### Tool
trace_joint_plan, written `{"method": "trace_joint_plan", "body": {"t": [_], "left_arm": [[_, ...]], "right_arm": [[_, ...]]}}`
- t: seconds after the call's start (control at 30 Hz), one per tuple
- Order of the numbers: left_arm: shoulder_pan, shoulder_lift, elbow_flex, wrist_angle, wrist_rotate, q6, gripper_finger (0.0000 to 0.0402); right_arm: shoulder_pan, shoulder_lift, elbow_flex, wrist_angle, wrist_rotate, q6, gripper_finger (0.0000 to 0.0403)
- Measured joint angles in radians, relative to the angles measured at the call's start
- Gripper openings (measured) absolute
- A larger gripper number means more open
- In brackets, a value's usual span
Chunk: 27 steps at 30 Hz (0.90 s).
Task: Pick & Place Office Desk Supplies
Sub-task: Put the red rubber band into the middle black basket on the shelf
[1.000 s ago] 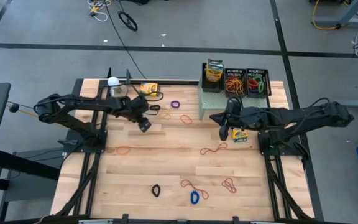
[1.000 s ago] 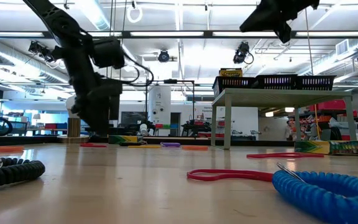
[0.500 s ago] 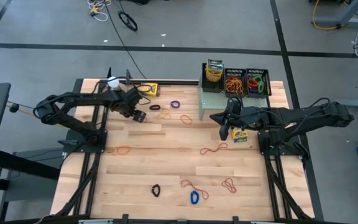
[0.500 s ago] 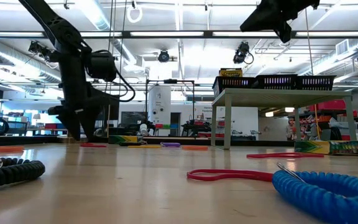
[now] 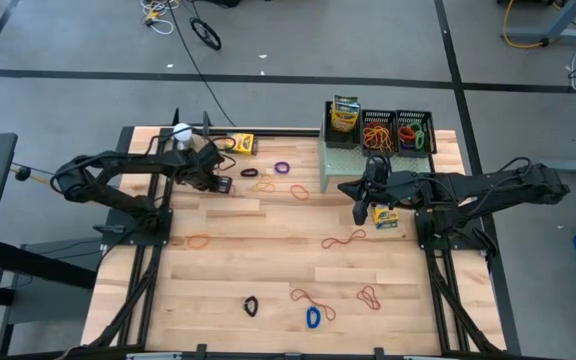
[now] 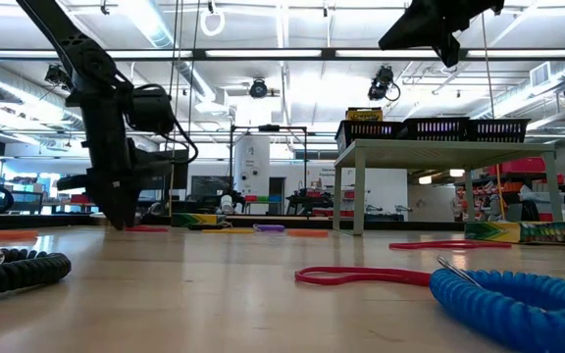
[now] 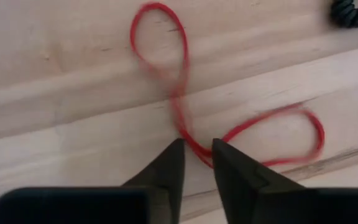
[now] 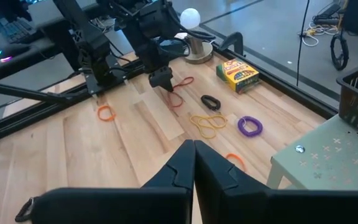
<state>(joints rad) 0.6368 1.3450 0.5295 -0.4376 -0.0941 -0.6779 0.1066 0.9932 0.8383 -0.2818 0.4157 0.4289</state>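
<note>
My left gripper (image 5: 222, 185) is down at the table in the far left part, fingers pointing down. Its fingertips (image 7: 197, 148) are a narrow gap apart, on either side of a strand of a red rubber band (image 7: 185, 118) that lies flat on the wood in a figure-eight; the band also shows in the right wrist view (image 8: 180, 84). My right gripper (image 5: 360, 214) hangs shut and empty high over the table (image 6: 444, 34), next to a crayon box (image 5: 386, 216) on the wood. Another crayon box (image 5: 240, 144) lies at the far edge. My left gripper comes at the red band from above, one fingertip (image 7: 178, 149) on each side of the strand near the crossing (image 7: 194, 148). A gap still shows between the fingers, and I cannot tell whether they touch the band. The band lies on the table.
A pale green shelf (image 5: 340, 172) at the far right carries black mesh trays with a crayon box (image 5: 345, 115) and rubber bands (image 5: 377, 130). Loose bands lie about: purple (image 5: 282, 167), orange (image 5: 199, 241), red (image 5: 344, 239), blue (image 5: 314, 318), black (image 5: 251, 305). A white ball on a stand (image 5: 181, 131) stands far left.
My left gripper has gone toward the table's far left corner and come down to the wood over the red band. My right gripper has kept still.
</note>
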Motion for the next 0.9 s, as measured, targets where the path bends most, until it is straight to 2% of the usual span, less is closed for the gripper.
{"method": "trace_joint_plan", "body": {"t": [0.2, 0.4, 0.57, 0.7, 0.9], "left_arm": [[0.0, 0.002, 0.016, 0.002, -0.006, 0.083, 0.0012], [-0.006, -0.053, 0.026, 0.018, -0.018, 0.142, 0.0006], [-0.064, -0.133, 0.026, 0.045, -0.018, 0.236, 0.0005], [-0.158, -0.18, 0.026, 0.151, 0.015, 0.31, 0.0006], [-0.325, -0.162, 0.026, 0.44, 0.061, 0.319, 0.0006]], "right_arm": [[0.0, 0.0, 0.0, 0.0, 0.0, -0.008, 0.0009], [0.002, 0.0, 0.0, -0.001, 0.001, -0.002, 0.0009], [0.005, 0.0, 0.0, -0.001, 0.0, 0.004, 0.0009], [0.009, 0.0, 0.0, -0.001, -0.01, 0.004, 0.0009], [0.008, 0.012, -0.01, 0.005, -0.05, 0.018, 0.0011]]}}
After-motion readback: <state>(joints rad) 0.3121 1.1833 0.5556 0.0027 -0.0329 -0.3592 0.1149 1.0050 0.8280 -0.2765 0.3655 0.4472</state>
